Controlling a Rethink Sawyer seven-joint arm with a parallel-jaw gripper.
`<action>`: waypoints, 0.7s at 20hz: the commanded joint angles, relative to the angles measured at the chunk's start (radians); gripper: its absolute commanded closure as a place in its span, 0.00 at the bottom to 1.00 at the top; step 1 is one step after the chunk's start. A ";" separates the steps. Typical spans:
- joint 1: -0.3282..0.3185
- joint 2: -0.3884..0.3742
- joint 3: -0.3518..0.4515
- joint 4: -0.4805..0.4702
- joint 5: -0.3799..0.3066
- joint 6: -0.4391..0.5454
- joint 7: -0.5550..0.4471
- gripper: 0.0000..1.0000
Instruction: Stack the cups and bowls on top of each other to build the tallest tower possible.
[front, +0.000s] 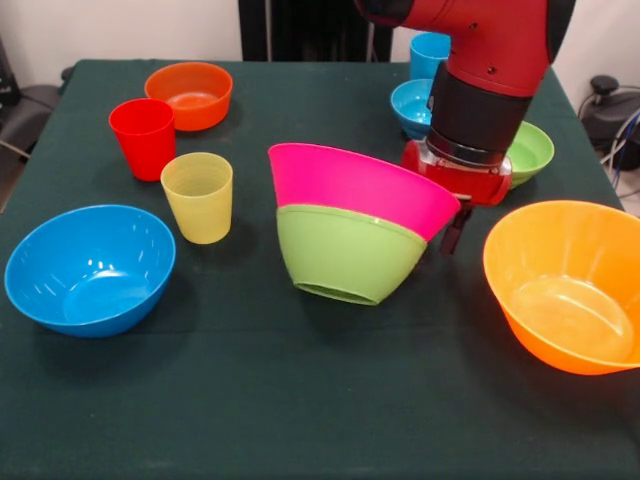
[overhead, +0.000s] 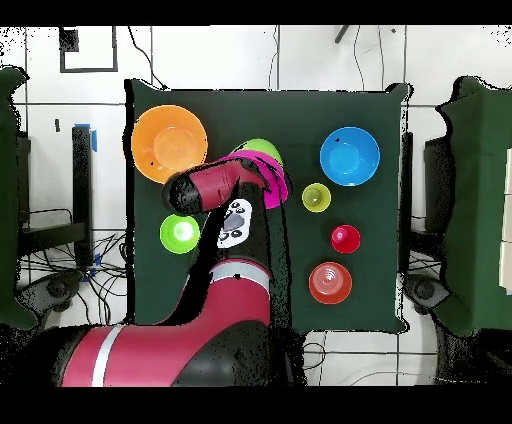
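Only a first pairing exists: the pink bowl (front: 360, 185) sits nested in the medium green bowl (front: 345, 252), tilted, mid-tabletop (front: 300, 400). The large blue bowl (front: 90, 268), yellow-orange bowl (front: 565, 285), red cup (front: 143, 137) and yellow cup (front: 198, 196) stand apart, unstacked. The arm reaches down behind the pair; the end effector (front: 455, 225) seems clenched on the pink bowl's rim, though that is a judgement

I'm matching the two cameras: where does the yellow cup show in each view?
Front view: the yellow cup stands left of centre, between the red cup and the pink bowl.
Overhead view: the yellow cup sits right of centre, below the large blue bowl.
Shared landmark: the large blue bowl.
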 joint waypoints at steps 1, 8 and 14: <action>-0.053 -0.040 0.122 0.062 -0.072 0.098 -0.153 0.00; -0.079 -0.099 0.128 0.119 -0.130 -0.076 -0.110 0.00; -0.120 -0.061 0.177 0.102 -0.141 -0.111 -0.084 1.00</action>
